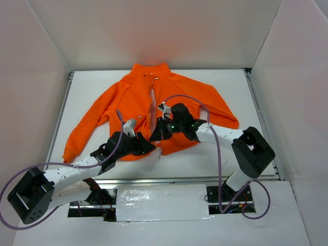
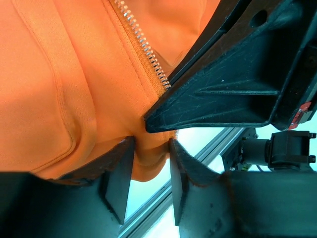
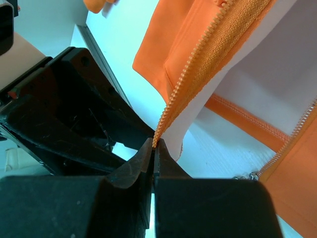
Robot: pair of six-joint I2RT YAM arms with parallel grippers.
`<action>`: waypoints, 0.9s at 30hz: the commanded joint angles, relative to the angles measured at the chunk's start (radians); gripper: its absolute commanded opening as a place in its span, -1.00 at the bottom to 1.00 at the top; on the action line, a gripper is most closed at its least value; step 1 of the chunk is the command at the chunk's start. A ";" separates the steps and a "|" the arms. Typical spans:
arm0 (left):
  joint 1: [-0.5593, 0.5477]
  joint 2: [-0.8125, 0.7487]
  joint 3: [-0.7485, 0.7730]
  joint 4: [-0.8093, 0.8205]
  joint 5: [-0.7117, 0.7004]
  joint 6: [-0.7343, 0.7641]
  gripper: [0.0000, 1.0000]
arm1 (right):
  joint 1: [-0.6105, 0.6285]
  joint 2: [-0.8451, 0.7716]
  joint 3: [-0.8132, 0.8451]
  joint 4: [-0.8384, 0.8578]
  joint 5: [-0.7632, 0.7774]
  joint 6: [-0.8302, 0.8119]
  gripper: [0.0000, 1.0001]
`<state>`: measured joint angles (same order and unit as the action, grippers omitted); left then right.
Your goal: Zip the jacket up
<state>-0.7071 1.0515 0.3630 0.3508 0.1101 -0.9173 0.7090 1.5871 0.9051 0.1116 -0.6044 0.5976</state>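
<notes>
Jacket (image 1: 128, 97), bright orange, front unzipped, left claw (image 2: 151, 144) closing around its hem, right claw (image 3: 154, 147) clamped on its zipper edge

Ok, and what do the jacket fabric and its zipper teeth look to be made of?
The jacket: soft matte knit, likely fleece; its orange surface looks dull and slightly fuzzy, with stitched seams. The zipper teeth: small glinting silvery links in the left wrist view, so probably metal, though coated plastic cannot be ruled out.

Jacket (image 1: 118, 102) hem's middle beneath left hand (image 1: 150, 147), right hand (image 1: 153, 136)
</notes>
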 commanded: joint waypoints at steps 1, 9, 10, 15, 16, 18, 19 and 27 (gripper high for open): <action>0.006 0.004 -0.015 0.085 0.025 0.012 -0.19 | 0.000 0.010 0.029 0.072 -0.052 0.024 -1.00; 0.011 0.002 -0.016 0.105 0.037 0.014 -0.62 | -0.002 0.014 0.034 0.048 -0.041 0.013 -1.00; 0.011 0.001 -0.018 0.106 0.037 0.017 -0.62 | -0.002 0.017 0.032 0.046 -0.041 0.013 -1.00; 0.011 -0.024 -0.019 0.117 0.066 0.041 -0.80 | -0.002 0.042 0.038 0.046 -0.060 0.018 -0.89; 0.011 -0.030 -0.018 0.114 0.066 0.044 -0.94 | -0.005 0.040 0.034 0.057 -0.061 0.021 -0.70; 0.011 -0.047 -0.021 0.114 0.068 0.049 -1.00 | -0.005 0.028 0.014 0.068 -0.064 0.019 -0.55; 0.011 -0.056 -0.025 0.120 0.074 0.055 -1.00 | -0.008 0.024 0.005 0.086 -0.077 0.019 -0.46; 0.014 -0.113 -0.088 0.237 0.123 0.048 -1.00 | -0.026 -0.058 -0.132 0.243 -0.219 0.033 -0.11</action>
<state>-0.6952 0.9585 0.2787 0.4458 0.1795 -0.8856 0.6865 1.5791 0.8131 0.2489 -0.7284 0.6315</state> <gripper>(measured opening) 0.185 0.434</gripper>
